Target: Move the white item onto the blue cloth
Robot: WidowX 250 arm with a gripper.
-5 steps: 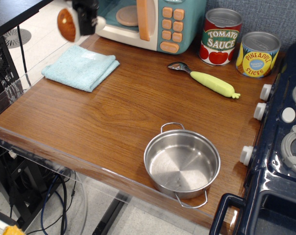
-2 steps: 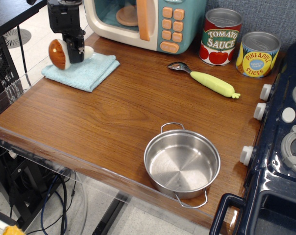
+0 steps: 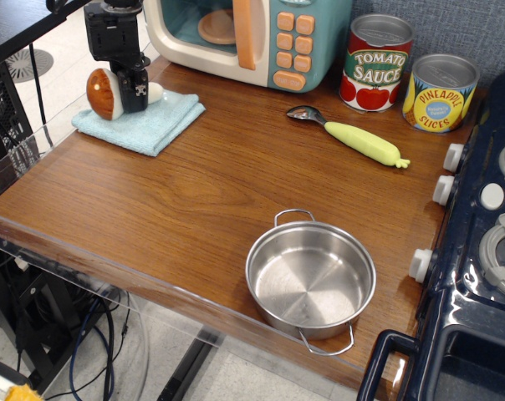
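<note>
The white item is a toy mushroom (image 3: 103,93) with a brown cap and a white stem, lying on its side with the cap to the left. It rests low on the far part of the light blue cloth (image 3: 149,127) at the table's far left. My black gripper (image 3: 134,98) comes down from above and is shut around the mushroom's middle. The white stem end pokes out to the right of the fingers (image 3: 139,93). The part of the mushroom between the fingers is hidden.
A toy microwave (image 3: 261,38) stands just behind the cloth. A yellow-green handled spoon (image 3: 353,138), a tomato sauce can (image 3: 378,63) and a pineapple can (image 3: 441,92) sit at the back right. A steel pot (image 3: 311,280) is near the front edge. A toy stove (image 3: 487,251) is on the right.
The gripper has carried the mushroom down from above the table's far left corner onto the blue cloth. In the last half second it only settled slightly.
</note>
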